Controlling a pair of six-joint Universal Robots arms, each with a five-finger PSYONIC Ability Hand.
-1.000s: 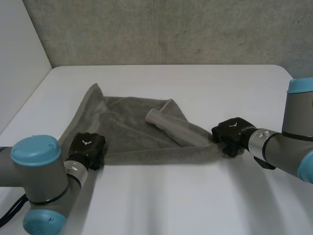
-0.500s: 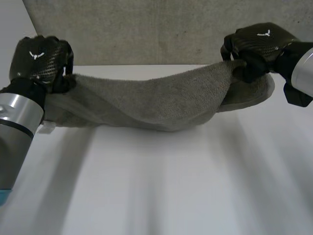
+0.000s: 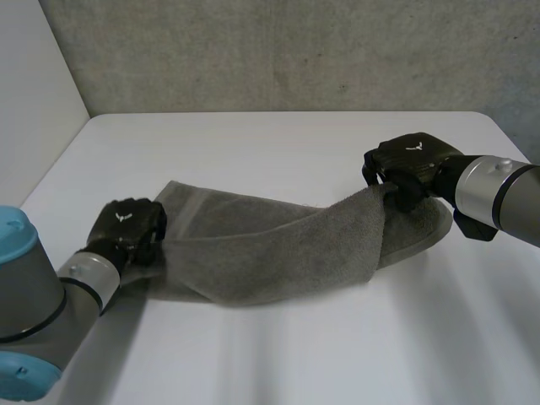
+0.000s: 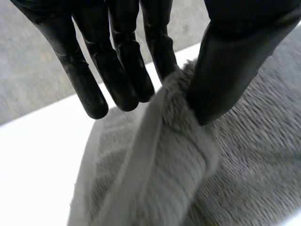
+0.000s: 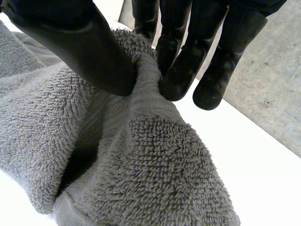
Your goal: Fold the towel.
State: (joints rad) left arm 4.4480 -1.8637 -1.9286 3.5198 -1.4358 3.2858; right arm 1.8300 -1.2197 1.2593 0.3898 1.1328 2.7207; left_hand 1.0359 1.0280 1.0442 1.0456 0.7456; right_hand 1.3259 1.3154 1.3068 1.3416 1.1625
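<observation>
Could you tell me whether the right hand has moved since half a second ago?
Yes. The right hand, pinching the towel, has dropped from in front of the wall to low over the table.

Grey terry towel (image 3: 278,249), rumpled, doubled over lengthwise, stretched across the white table

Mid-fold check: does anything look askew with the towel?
Yes. The towel is bunched into a slanted, lumpy band between the left hand and right hand, both pinching its ends; its edges are not lined up.
</observation>
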